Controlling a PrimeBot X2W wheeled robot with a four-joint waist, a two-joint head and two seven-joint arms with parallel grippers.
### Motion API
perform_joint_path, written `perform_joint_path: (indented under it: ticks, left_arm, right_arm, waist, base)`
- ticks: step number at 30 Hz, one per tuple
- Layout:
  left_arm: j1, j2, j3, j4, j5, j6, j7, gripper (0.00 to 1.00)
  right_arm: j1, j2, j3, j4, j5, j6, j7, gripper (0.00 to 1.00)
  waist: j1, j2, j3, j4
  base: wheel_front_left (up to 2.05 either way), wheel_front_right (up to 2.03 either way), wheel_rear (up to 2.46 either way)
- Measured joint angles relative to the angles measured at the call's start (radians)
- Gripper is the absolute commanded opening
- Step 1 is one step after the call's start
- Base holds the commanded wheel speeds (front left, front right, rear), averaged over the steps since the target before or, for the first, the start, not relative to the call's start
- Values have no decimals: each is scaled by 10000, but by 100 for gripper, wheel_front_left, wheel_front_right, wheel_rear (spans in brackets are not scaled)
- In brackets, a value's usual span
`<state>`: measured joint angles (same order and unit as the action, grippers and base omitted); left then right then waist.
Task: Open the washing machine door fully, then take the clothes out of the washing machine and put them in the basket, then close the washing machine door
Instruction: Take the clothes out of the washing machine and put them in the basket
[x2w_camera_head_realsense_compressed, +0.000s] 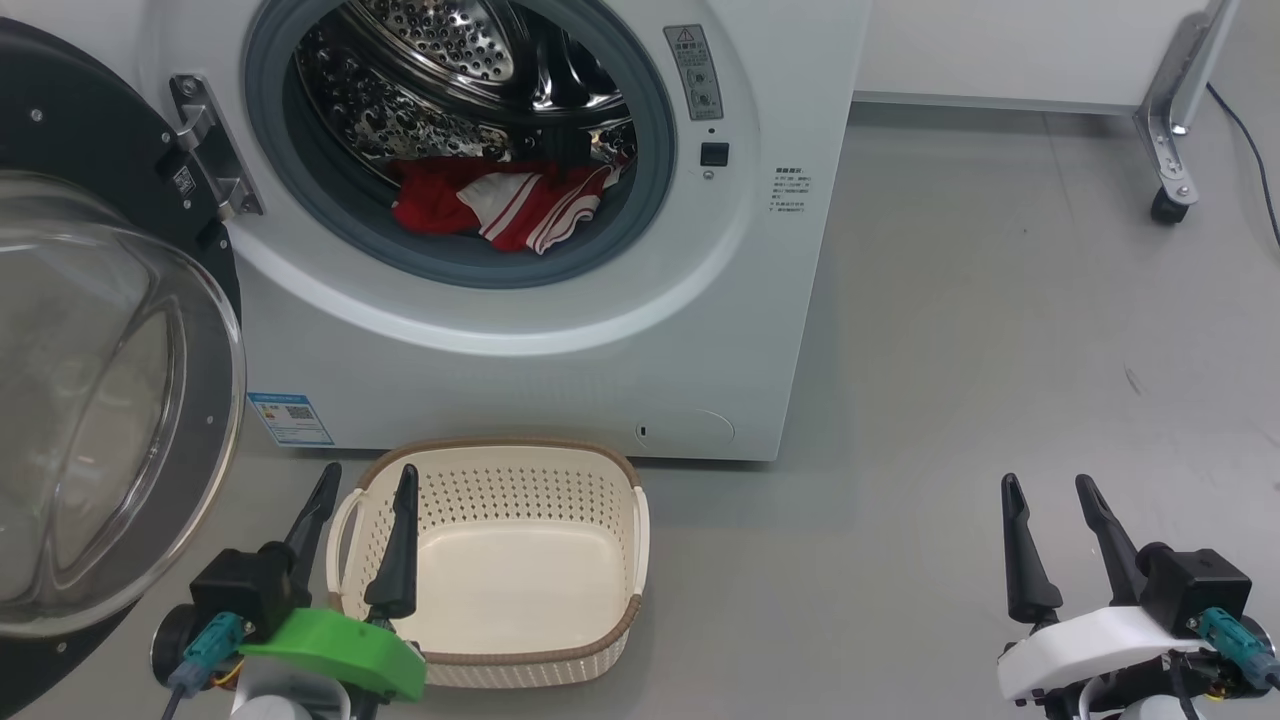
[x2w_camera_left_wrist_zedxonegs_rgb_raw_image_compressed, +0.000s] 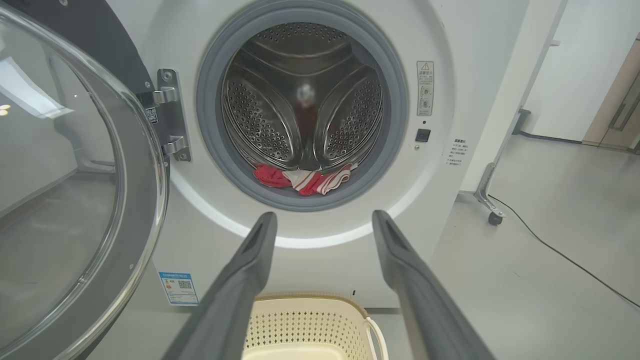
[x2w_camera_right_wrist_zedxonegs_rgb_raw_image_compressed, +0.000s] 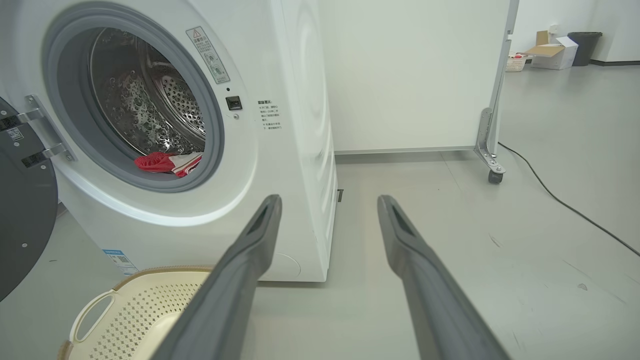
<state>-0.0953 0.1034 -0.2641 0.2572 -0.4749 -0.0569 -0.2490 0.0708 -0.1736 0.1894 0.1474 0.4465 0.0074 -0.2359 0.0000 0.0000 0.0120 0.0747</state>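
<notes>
— So, how far along are we?

— Early. Door (x2w_camera_head_realsense_compressed: 100, 380) stands wide open on its hinge (x2w_camera_head_realsense_compressed: 212, 150), so the opening step looks done. Clothes (x2w_camera_head_realsense_compressed: 500, 205) lie at the bottom front of the drum (x2w_camera_head_realsense_compressed: 440, 40), just behind the gasket (x2w_camera_left_wrist_zedxonegs_rgb_raw_image_compressed: 209, 125). Basket (x2w_camera_head_realsense_compressed: 640, 525), on the floor (x2w_camera_head_realsense_compressed: 950, 400) in front of the washer (x2w_camera_head_realsense_compressed: 560, 380), has nothing in it. Unloading and closing are both left, I'd say.

— And the grippers?

— Left gripper (x2w_camera_head_realsense_compressed: 369, 470) hovers over the basket's near left corner, and right gripper (x2w_camera_head_realsense_compressed: 1047, 482) is well off to the right above bare floor. Both have fingers spread, nothing between them.

— What's the stuff like?

— Clothes are soft and crumpled, one plain red and one red with white stripes, heaped together. Drum is shiny perforated steel with raised ribs, and the gasket is dull grey rubber. Door has a glossy black rim round a clear bulging glass bowl. Basket is cream perforated plastic, a rounded rectangle with a brown woven-look rim and side handles.
</notes>
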Motion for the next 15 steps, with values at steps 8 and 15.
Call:
perform_joint_path:
  ticks: [8,15]
  left_arm:
    - [45,17,31,-79,56,90,0,100]
    - [81,31,19,-86,130,123,0,100]
  right_arm:
    - [0,12,4,23,0,0,0,100]
    - [0,13,10,46,0,0,0,100]
  waist:
    - [0,0,-21,36]
    - [0,0,-41,71]
  base:
    - [105,-105,0]
    - [75,-75,0]
